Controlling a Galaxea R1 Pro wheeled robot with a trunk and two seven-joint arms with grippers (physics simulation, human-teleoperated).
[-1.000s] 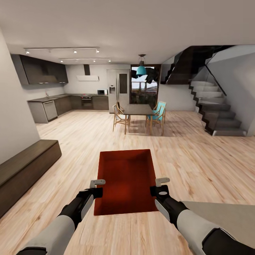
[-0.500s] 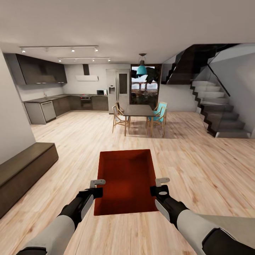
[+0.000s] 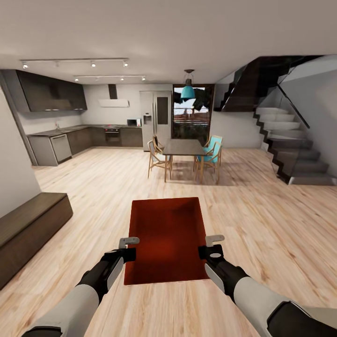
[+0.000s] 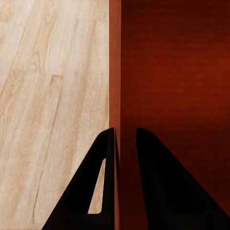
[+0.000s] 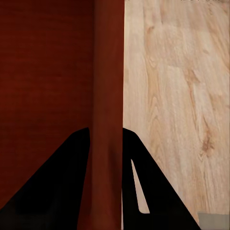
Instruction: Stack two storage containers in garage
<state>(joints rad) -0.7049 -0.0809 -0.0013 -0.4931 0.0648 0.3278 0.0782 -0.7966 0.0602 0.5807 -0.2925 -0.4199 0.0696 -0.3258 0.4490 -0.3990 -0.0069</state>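
While carried across a light wood plank floor [image 3: 262,220], storage container [image 3: 167,238] held level between both arms, open top facing up, orange-red inside bare. Left gripper [image 3: 128,248] clamped over the container's left wall, seen from the left wrist with one dark finger [image 4: 98,187] outside the wall and the other inside. Right gripper [image 3: 213,245] clamped likewise over the right wall, one finger [image 5: 143,187] on the outer face, its partner on the inner face in the right wrist view. Beyond the container's far edge, straight ahead: dining table [image 3: 182,147] with wooden chairs, one chair [image 3: 211,149] with a turquoise seat just right of the table. Above the table, turquoise hanging lamp [image 3: 187,91]. Behind the table, dark-framed glass door [image 3: 192,114], with tall steel fridge [image 3: 157,114] just left of it. Further left of the table, dark kitchen cabinets [image 3: 51,96] and counter [image 3: 70,131] along the wall, oven [image 3: 114,135] set among them, microwave [image 3: 135,122] on top. Well right of the table, dark staircase [image 3: 285,150] climbing along the grey wall. Left of the container, low dark bench [image 3: 28,231] against the near wall.
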